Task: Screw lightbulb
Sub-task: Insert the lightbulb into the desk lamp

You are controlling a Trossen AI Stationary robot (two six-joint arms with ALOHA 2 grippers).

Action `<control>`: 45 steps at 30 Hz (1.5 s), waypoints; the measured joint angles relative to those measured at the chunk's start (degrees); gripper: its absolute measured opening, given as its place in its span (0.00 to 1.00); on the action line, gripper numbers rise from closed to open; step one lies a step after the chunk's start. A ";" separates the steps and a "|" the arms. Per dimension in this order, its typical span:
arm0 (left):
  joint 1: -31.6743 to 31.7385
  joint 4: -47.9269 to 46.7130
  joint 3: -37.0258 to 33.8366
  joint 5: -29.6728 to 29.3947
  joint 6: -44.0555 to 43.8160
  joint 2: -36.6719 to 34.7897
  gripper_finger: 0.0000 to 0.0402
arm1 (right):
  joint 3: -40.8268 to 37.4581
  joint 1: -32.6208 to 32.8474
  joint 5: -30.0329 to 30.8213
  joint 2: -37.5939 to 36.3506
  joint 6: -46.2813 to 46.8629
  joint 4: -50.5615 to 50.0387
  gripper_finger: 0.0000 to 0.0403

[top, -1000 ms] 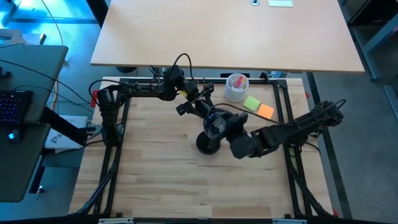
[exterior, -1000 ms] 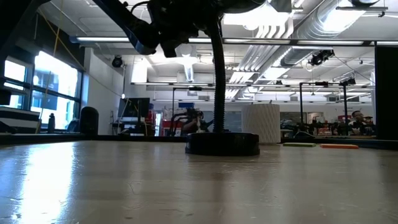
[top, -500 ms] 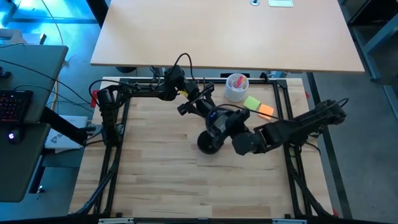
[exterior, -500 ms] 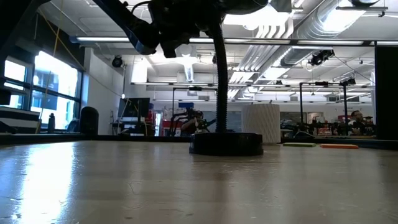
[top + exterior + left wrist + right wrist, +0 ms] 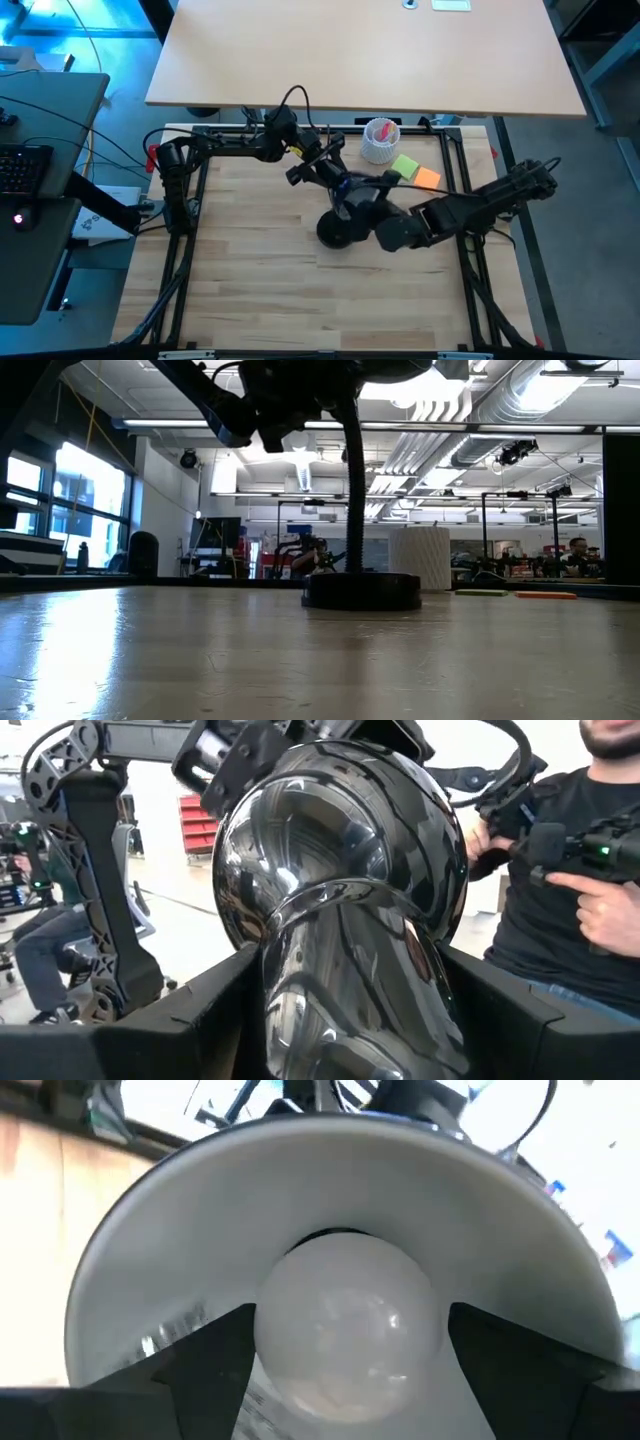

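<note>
No text, label, brand, number or sign can be read in any of the views.
</note>
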 joint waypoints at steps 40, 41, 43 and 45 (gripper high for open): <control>0.09 -1.68 0.00 -1.73 -0.51 -0.05 0.66 | 0.00 -0.48 -1.05 0.00 -9.13 0.25 0.67; 0.09 -1.70 0.00 -1.76 -0.54 -0.05 0.66 | 0.00 -0.47 -0.67 0.00 -4.71 0.22 0.67; 0.09 -1.53 0.00 -1.61 -0.18 -0.05 0.66 | 0.00 -0.47 -0.12 0.00 5.27 0.20 0.67; 0.09 -1.39 0.00 -1.49 0.33 -0.05 0.66 | -0.02 -0.47 -0.17 0.00 15.64 0.00 0.67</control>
